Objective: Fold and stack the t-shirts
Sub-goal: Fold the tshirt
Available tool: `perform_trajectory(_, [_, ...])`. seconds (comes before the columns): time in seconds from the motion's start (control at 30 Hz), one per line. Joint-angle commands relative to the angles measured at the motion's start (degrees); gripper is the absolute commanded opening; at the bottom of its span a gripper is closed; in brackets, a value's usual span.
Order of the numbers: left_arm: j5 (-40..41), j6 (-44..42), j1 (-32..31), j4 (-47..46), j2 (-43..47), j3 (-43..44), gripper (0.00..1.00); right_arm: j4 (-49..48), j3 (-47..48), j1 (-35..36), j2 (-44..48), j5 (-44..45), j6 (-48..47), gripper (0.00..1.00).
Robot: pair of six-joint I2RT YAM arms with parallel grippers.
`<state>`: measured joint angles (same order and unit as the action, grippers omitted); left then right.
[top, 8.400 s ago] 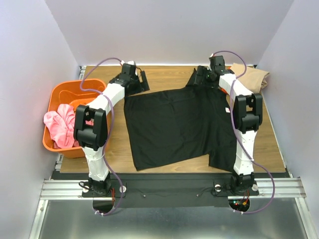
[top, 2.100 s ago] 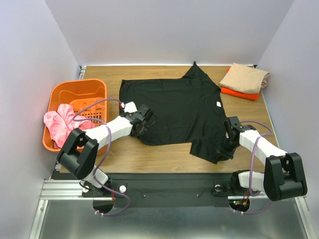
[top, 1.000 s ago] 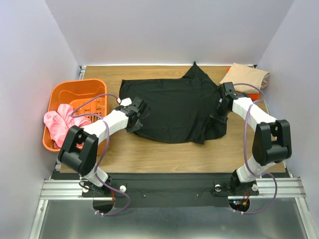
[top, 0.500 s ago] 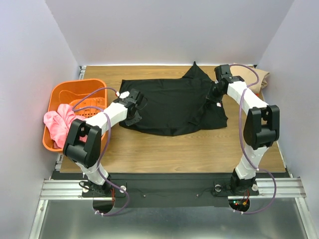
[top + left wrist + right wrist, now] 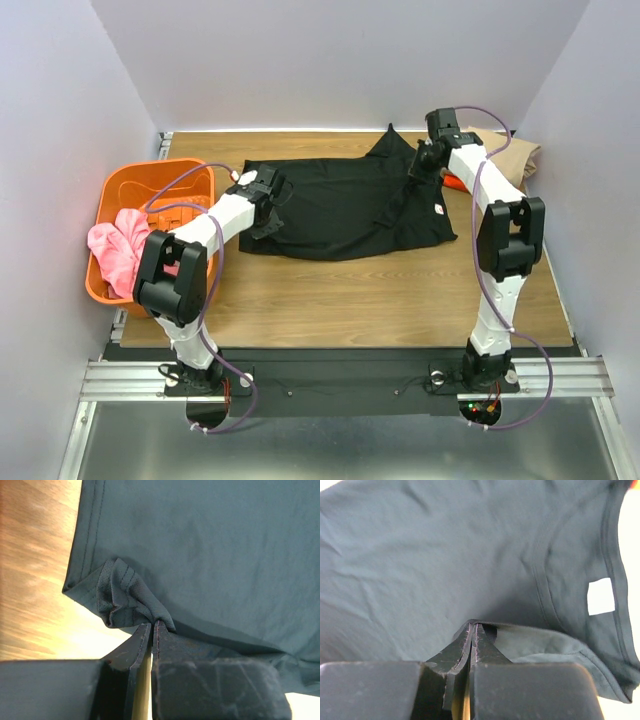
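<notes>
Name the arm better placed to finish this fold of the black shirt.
Right, probably. The right gripper, shut on the black shirt, sits near the far edge; the left gripper holds its corner short of it.

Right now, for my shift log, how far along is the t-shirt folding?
Done: the tan t-shirt lies folded at the far right. In hand: the left fingers and right fingers each pinch the black t-shirt, partly doubled over. Left: finishing that fold, stacking it, and perhaps the pink cloth in the basket.
</notes>
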<state>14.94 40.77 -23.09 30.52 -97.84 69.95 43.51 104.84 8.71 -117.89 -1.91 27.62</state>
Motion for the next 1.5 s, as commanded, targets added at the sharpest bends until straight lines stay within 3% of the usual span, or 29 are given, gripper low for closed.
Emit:
perform_trajectory(0.0, [0.79, -1.05, 0.94, 1.38, -0.51, 3.43, 0.00, 0.17, 5.37, -0.45, -1.99, 0.68, -1.51, 0.00])
perform_trajectory(0.3, [0.88, -1.22, 2.52, 1.38, -2.17, 5.46, 0.00, 2.11, 11.35, -1.59, -6.21, 0.68, -3.01, 0.00])
perform_trajectory(1.47, [-0.61, -5.00, 7.80, 3.93, -11.23, 15.39, 0.00, 3.43, 19.44, -4.05, -12.81, 2.62, -4.50, 0.00])
